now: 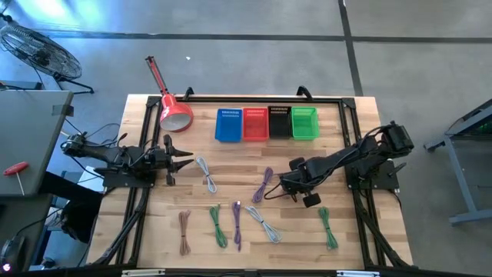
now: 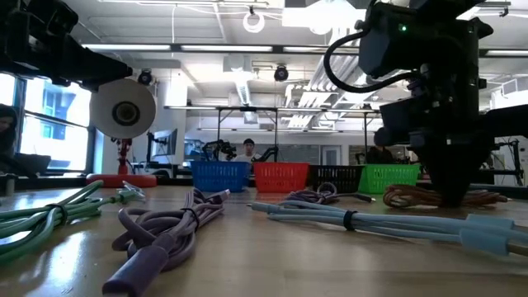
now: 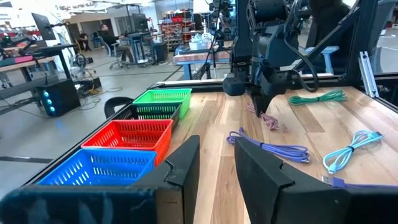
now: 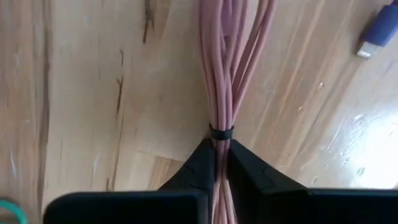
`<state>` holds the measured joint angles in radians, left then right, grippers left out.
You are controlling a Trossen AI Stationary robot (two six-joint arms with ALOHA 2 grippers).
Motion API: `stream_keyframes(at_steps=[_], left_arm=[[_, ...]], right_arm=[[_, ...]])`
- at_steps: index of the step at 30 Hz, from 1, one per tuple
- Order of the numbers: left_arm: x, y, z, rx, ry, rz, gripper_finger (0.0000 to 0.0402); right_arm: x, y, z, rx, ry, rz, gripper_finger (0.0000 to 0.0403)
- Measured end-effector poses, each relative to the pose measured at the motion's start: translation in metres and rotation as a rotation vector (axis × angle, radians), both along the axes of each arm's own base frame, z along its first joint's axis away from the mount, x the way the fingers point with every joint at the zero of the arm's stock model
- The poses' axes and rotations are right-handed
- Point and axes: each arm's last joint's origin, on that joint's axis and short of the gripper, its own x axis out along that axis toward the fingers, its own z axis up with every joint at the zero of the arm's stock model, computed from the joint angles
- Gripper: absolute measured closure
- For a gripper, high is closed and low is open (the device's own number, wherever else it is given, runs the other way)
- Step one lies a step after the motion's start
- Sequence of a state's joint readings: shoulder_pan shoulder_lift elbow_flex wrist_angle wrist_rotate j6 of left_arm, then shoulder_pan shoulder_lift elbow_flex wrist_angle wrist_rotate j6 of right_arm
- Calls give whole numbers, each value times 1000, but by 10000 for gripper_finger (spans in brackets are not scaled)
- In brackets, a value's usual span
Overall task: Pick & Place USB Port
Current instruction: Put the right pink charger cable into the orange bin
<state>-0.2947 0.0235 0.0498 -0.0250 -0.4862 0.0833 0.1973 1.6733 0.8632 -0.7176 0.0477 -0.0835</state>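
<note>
1. Nearest the front edge, bundled cables are lying loose on the wooden table [image 1: 154,223]: a brown cable [image 1: 184,231], a green cable [image 1: 218,225] with a dark purple cable [image 1: 237,225] beside it, a pale blue cable [image 1: 264,224], and another green cable [image 1: 328,228] off to the right.
2. At mid-table the right gripper [image 4: 221,163] is pressing down, its fingers pinched tight around a pink cable bundle [image 4: 231,68] just below the black tie [image 4: 220,132].
3. A lilac cable [image 1: 264,184] is lying just left of that gripper, and a grey cable [image 1: 207,174] farther left.
4. The left gripper [image 3: 216,163] is hanging over the table's left side with its fingers partly apart, holding nothing.
5. At the far edge, four baskets are sitting in a row: blue basket [image 1: 228,125], red basket [image 1: 255,124], black basket [image 1: 279,121], green basket [image 1: 304,123].
6. A red lamp [image 1: 171,106] is standing at the far-left corner.
</note>
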Motion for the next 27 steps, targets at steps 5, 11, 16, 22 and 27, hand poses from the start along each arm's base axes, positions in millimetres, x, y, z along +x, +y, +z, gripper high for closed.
stream_keyframes(at_steps=[5, 11, 16, 22, 27], left_arm=[[0, 0, 0, -13, -2, 0, 302], [0, 0, 0, -13, -3, 0, 302], [0, 1, 1, -110, -36, 29, 302], [-1, 4, 3, -337, -135, 153, 302], [-2, 7, 2, -260, -117, 244, 302]], right_arm=[[14, 0, 20, -81, -28, -9, 391], [43, 0, 72, -241, -148, 23, 394], [75, -18, 129, -400, -404, -129, 395], [105, -66, 182, -409, -769, -436, 395], [110, -123, 197, -303, -966, -698, 395]])
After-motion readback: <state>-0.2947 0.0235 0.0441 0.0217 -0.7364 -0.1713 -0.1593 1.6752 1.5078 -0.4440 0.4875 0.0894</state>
